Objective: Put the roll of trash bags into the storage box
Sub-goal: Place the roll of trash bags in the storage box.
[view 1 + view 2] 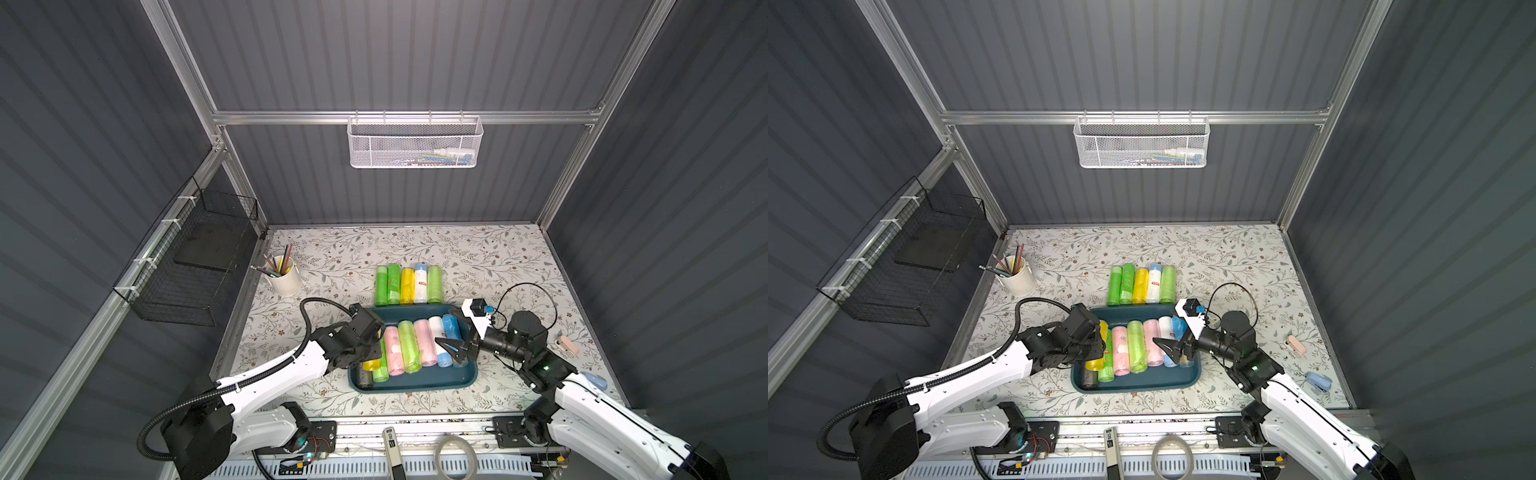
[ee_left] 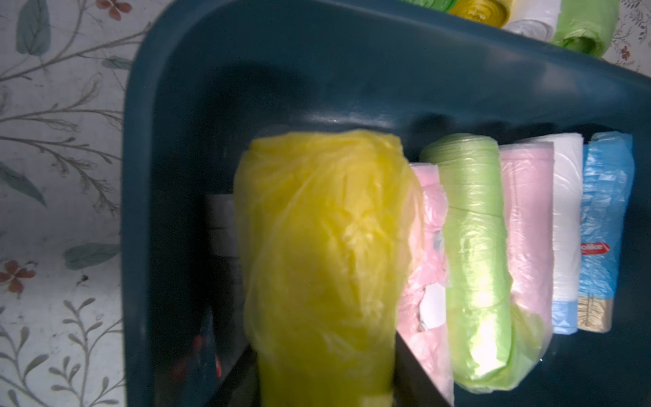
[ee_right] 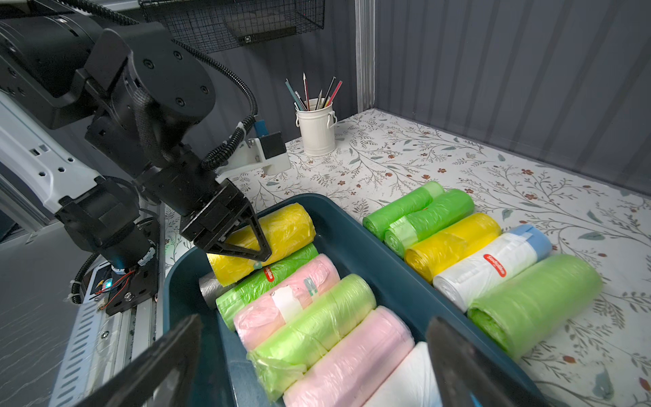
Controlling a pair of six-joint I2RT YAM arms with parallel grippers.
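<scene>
The storage box (image 1: 415,381) (image 1: 1142,380) is a dark teal tray in the middle of the table, seen in both top views. Several rolls (image 1: 415,345) lie side by side in it: pink, green, pink, white, blue. My left gripper (image 3: 252,252) (image 2: 326,366) is shut on a yellow roll of trash bags (image 3: 289,229) (image 2: 327,246) (image 1: 371,365) over the box's left end. That roll rests on a green roll (image 3: 281,271) and a grey one (image 3: 209,289). My right gripper (image 1: 449,351) (image 3: 313,320) hangs open above the box's right part, holding nothing.
Several more rolls (image 1: 409,284) (image 3: 475,253) lie in a row on the table just behind the box. A white pencil cup (image 1: 284,276) stands at the back left. A black wire basket (image 1: 187,266) hangs on the left wall and a white mesh basket (image 1: 415,143) on the back wall. Small pink (image 1: 568,345) and blue (image 1: 595,380) items lie at the right.
</scene>
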